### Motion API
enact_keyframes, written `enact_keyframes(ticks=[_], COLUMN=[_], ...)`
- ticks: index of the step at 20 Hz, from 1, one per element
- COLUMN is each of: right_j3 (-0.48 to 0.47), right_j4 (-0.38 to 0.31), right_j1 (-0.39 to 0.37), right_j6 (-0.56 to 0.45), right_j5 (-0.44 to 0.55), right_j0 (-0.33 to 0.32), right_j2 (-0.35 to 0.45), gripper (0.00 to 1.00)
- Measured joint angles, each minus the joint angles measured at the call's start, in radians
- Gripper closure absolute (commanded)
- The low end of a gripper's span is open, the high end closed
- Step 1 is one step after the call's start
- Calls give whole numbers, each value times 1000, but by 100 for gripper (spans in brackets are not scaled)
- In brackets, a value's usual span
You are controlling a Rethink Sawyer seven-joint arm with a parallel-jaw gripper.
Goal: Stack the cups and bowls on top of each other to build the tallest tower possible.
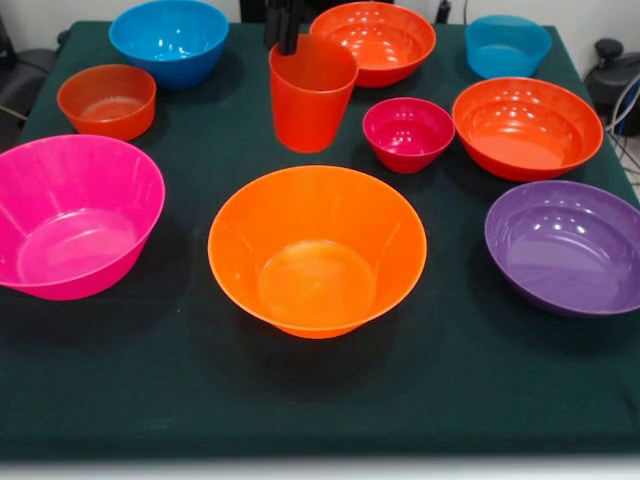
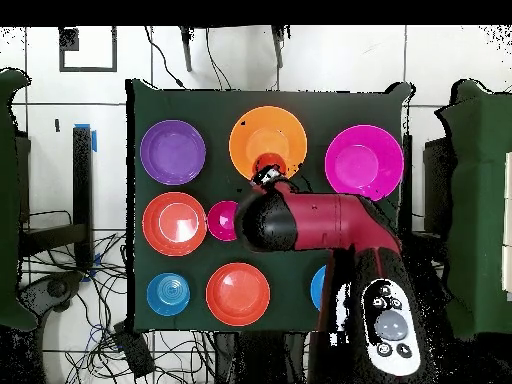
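The orange-red cup [image 1: 312, 92] is held upright in the air behind the large yellow-orange bowl [image 1: 317, 250], which is empty. My gripper [image 1: 283, 28] comes down at the top edge, with its tips at the cup's far left rim. In the overhead view the arm covers only the lower part of the cup [image 2: 270, 163], and the gripper [image 2: 264, 177] sits at the edge of the yellow-orange bowl [image 2: 262, 128]. All the bowls stand apart: pink [image 1: 75, 215], purple [image 1: 565, 245], orange-red [image 1: 527, 127], orange-red [image 1: 375, 40], magenta [image 1: 407, 132], blue [image 1: 168, 40].
A small blue bowl [image 1: 507, 45] stands at the far right and a squat small orange bowl [image 1: 107, 100] at the left. The cloth's front edge [image 1: 320, 455] runs along the bottom. The red arm [image 2: 330, 225] hides the table's lower right part in the overhead view.
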Motion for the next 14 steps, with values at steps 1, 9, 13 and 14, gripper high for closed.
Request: enact_keyframes(ticks=[1, 9, 13, 14], right_j3=[-4, -88, -138, -147], right_j4=[0, -18, -35, -39], right_j1=[0, 60, 113, 123], right_j6=[0, 0, 0, 0], right_j5=[0, 0, 0, 0], right_j0=[0, -1, -1, -1], right_j2=[2, 17, 21, 22], gripper=[100, 100, 100, 100])
